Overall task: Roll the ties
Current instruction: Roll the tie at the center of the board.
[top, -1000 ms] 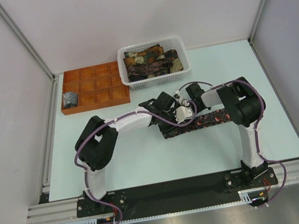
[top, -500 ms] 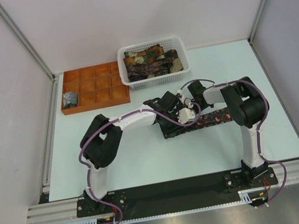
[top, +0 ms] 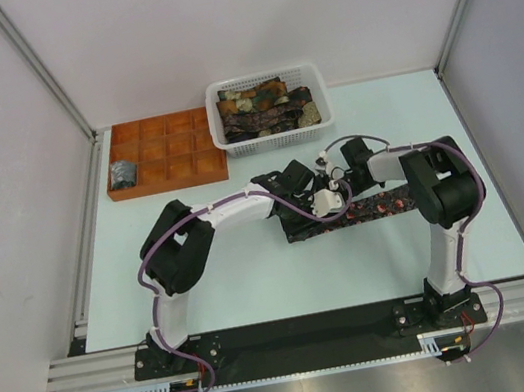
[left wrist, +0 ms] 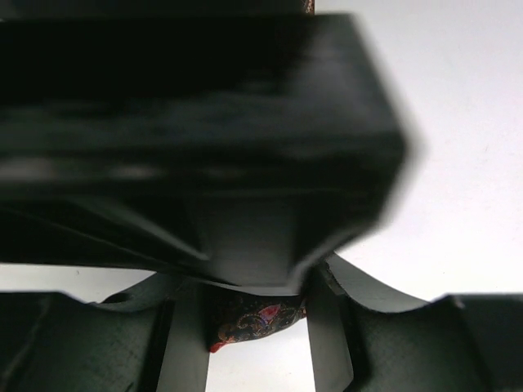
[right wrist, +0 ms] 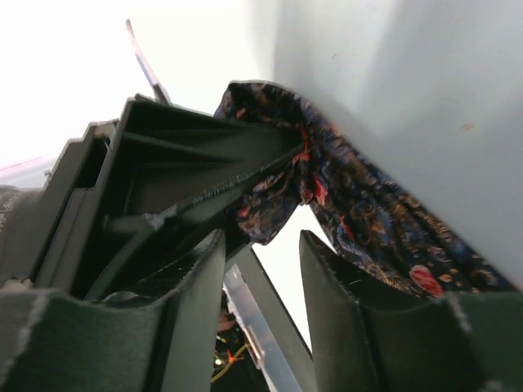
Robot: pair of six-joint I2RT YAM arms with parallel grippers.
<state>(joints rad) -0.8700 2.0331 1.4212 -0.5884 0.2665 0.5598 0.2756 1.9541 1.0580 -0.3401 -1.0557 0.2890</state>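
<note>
We see the dark tie (top: 371, 208) lying across the worktop (top: 256, 278), its rolled end pinched in our left gripper (left wrist: 255, 314), our right gripper (right wrist: 260, 269) spread beside it.

The overhead view is evenly and brightly lit; only soft shadows are cast on the table (top: 256, 278), and focus is sharp. In the left wrist view a large dark blurred mass is seen close to the lens against a washed-out background. The right wrist view is overexposed at upper left.
</note>
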